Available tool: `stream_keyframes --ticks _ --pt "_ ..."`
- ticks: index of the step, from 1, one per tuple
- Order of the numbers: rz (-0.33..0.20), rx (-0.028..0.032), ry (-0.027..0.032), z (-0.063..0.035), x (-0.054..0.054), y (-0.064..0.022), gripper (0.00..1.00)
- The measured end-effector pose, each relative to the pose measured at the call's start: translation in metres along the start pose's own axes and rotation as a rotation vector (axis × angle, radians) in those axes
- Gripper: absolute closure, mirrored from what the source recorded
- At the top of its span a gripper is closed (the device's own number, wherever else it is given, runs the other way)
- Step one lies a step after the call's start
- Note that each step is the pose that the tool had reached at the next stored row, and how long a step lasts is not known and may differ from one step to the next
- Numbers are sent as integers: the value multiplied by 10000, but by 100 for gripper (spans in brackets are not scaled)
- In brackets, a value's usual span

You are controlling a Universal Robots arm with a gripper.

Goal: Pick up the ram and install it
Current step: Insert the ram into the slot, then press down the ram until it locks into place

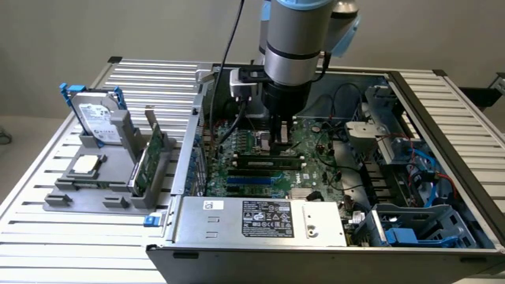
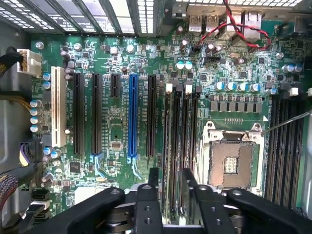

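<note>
Slatted bench [image 1: 450, 112], open case [image 1: 183, 171]. We see the gripper [image 2: 170, 171] straddling the ram [image 2: 178, 141], fingers [image 2: 187, 178] apart, not pinching. Stick stands in its motherboard [image 2: 117, 131] slot; we judge it seated, so no grip needed.

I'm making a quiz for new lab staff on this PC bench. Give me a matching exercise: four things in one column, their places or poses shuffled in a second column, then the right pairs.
Column A
1. hard drive
2. green expansion card
3. processor chip
4. gripper

Column B
a. down over the long black slots of the motherboard
b. lying flat on the grey fixture
c. standing upright, blue rails on its sides
d. standing on edge, close to the case wall

Pairs: 1-c, 2-d, 3-b, 4-a
</note>
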State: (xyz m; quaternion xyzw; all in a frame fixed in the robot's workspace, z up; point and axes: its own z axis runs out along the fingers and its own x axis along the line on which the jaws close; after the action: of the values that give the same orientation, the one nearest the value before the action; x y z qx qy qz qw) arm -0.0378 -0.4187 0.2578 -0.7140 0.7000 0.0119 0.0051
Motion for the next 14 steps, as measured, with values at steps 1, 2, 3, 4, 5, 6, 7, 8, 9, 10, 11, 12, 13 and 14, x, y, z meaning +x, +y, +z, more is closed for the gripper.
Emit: stream_keyframes --ticks 1,2,3,4,5,6,7,8,9,10,11,12,13,14 --pt "2 0 -1 0 0 1 69" --pt "1 1 -2 0 0 1 81" --pt "1 0 -1 0 0 1 81" --pt "1 0 -1 0 0 1 87" --pt "1 0 0 -1 0 1 87" --pt "1 -1 0 -1 0 1 89" --pt "1 -1 0 -1 0 1 89" --pt "1 -1 1 -1 0 1 89" --pt "2 0 0 -1 0 1 89" --pt "2 0 0 -1 0 1 89" --pt "2 0 1 -1 0 1 89" --pt "2 -1 1 -1 0 1 89" --pt "2 -1 1 -1 0 1 89" --pt "1 -1 0 -1 0 1 89"
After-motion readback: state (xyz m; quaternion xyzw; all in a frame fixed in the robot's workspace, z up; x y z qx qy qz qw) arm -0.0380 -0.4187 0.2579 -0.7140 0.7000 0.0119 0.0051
